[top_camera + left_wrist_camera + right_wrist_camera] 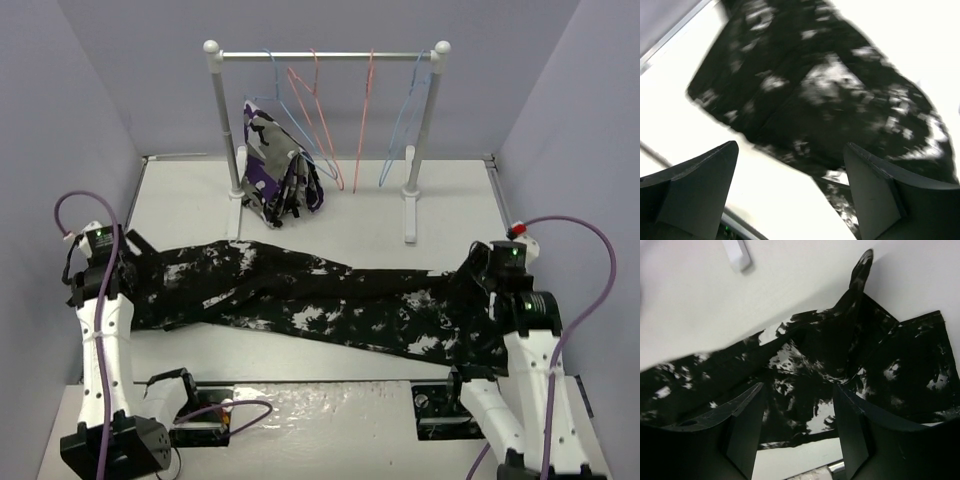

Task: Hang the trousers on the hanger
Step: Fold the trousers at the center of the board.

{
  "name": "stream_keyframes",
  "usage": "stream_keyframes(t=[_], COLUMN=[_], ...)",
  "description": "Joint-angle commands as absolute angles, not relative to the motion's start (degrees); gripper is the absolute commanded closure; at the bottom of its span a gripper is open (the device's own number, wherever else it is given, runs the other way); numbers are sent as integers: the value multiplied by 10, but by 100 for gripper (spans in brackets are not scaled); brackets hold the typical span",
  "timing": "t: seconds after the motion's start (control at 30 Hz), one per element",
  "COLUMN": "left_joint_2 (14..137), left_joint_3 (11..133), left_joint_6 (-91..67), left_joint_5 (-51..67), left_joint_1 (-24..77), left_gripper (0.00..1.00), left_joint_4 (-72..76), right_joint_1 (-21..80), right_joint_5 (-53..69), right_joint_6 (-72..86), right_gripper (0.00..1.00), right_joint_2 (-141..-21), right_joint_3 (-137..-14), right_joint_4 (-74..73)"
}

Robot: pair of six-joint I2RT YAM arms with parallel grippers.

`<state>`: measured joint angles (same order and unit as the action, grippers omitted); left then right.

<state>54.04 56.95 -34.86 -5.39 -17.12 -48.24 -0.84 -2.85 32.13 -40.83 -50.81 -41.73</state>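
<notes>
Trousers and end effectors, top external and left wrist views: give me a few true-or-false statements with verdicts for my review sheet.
1. The long black trousers with white splotches lie spread across the white table. True.
2. The trousers are draped over the thin light-blue wire hanger. False: it hangs bare on the white rail, apart from them.
3. The left end effector is clamped on fabric. False: its jaws stand wide, with nothing between them.
4. A purple, white and black patterned garment hangs at the rail's left end. True.

A purple patterned garment (278,185) hangs on the rack (325,56) beside pink hangers (367,105)
</notes>
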Motion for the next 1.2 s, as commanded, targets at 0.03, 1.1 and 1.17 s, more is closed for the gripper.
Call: stream_keyframes(t=[0.03, 1.1, 1.17], left_joint_2=[633, 941, 919], left_joint_3=[640, 650, 660], left_joint_6=[-284, -405, -392], left_joint_5=[46, 136, 126], left_joint_1=[-64, -34, -36], left_gripper=[18, 18, 18], left_joint_4=[-440, -270, -283], right_joint_1=[26, 62, 61], right_joint_5=[17, 18, -18], right_joint_6=[272, 334, 287], right_gripper=[50, 36, 36], right_joint_2=[-495, -945, -936], right_joint_3=[-523, -524, -554], right_joint_4=[-353, 14, -28])
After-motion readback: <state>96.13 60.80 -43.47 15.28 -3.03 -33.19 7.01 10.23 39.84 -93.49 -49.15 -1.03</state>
